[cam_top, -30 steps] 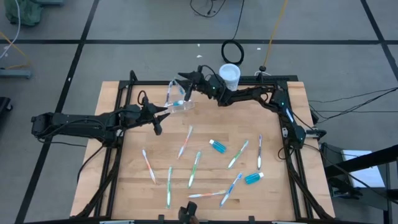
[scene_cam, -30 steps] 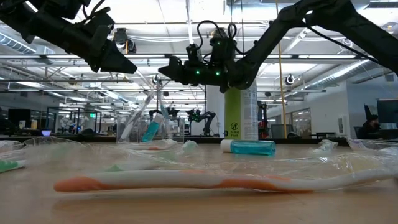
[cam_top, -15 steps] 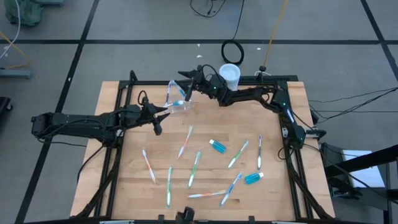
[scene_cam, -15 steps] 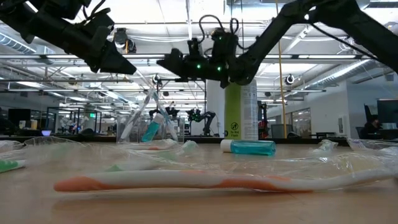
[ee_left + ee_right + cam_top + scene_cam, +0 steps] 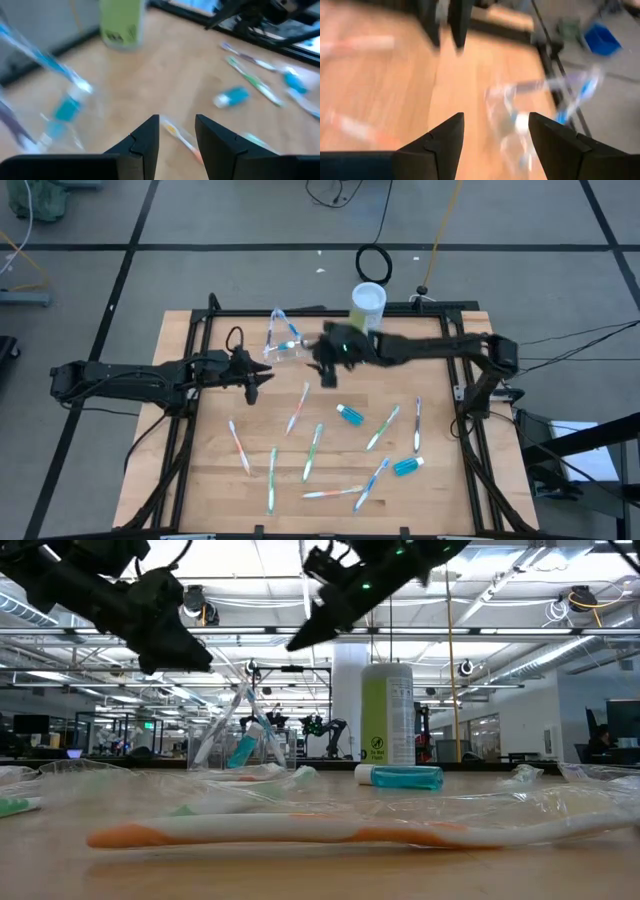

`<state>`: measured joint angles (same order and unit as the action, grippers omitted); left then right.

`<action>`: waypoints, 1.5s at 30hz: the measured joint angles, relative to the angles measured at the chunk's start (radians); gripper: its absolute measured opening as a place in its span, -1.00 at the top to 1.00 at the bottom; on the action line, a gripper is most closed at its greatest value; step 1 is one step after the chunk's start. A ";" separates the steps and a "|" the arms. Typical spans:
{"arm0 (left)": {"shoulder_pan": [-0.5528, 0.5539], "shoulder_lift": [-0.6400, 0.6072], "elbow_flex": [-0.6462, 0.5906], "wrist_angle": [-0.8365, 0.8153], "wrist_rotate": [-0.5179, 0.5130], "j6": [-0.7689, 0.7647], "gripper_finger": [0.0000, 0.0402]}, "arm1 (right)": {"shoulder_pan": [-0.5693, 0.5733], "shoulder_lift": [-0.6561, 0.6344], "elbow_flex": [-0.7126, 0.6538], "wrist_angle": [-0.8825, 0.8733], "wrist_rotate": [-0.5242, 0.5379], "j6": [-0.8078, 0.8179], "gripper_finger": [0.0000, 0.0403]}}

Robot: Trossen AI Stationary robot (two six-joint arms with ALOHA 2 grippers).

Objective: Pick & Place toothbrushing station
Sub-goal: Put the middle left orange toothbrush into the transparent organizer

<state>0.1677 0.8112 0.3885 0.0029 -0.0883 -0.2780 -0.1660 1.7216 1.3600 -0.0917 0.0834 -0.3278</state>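
Observation:
The clear holder (image 5: 285,342) stands on its base near the table's far edge, left of the middle. Two toothbrushes and a blue toothpaste tube lean inside it. It also shows in the low view (image 5: 240,740). My left gripper (image 5: 262,376) hovers open and empty to its near left, and its own view (image 5: 177,137) shows the holder (image 5: 57,107) close by. My right gripper (image 5: 324,374) hovers open and empty to the holder's near right, fingers (image 5: 440,137) wide apart. Several toothbrushes (image 5: 298,408) and two toothpaste tubes (image 5: 349,414) lie flat on the table.
A tall white-and-green canister (image 5: 367,302) stands at the far edge, right of the holder. Toothbrushes and tubes (image 5: 407,467) lie spread over the table's middle and near half. A black frame (image 5: 200,330) runs along the table's edges.
My right gripper has left the holder's far right side. It has swung toward the table's near edge, and now hangs to the holder's near right. The holder has stayed where it was.

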 joint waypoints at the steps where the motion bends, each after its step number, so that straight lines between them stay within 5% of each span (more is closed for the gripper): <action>1: 0.000 0.000 0.000 -0.020 0.022 -0.031 0.35 | 0.027 -0.023 -0.040 -0.009 0.047 0.010 -0.07; 10: -0.109 0.000 0.007 -0.125 0.059 -0.212 0.35 | 0.192 -0.243 -0.454 0.173 0.127 0.170 -0.07; 14: -0.234 0.000 0.075 -0.175 -0.020 -0.302 0.35 | 0.202 -0.348 -0.566 0.299 0.128 0.109 -0.07; 22: -0.448 0.102 0.303 -0.609 -0.191 -0.733 0.35 | 0.179 -0.470 -0.719 0.620 0.125 0.150 -0.07; 32: -0.590 0.410 0.355 -0.897 0.095 -1.573 0.35 | 0.172 -0.502 -0.732 0.657 0.125 -0.004 -0.07; 35: -0.621 0.503 0.355 -0.891 0.172 -1.666 0.35 | 0.171 -0.501 -0.733 0.656 0.125 -0.007 -0.07; 45: -0.640 0.616 0.324 -0.896 0.147 -1.804 0.35 | 0.172 -0.501 -0.732 0.640 0.125 0.029 -0.07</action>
<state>-0.4725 1.4269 0.7126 -0.8929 0.0592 -2.0824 0.0059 1.2205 0.6276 0.5488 0.2085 -0.2989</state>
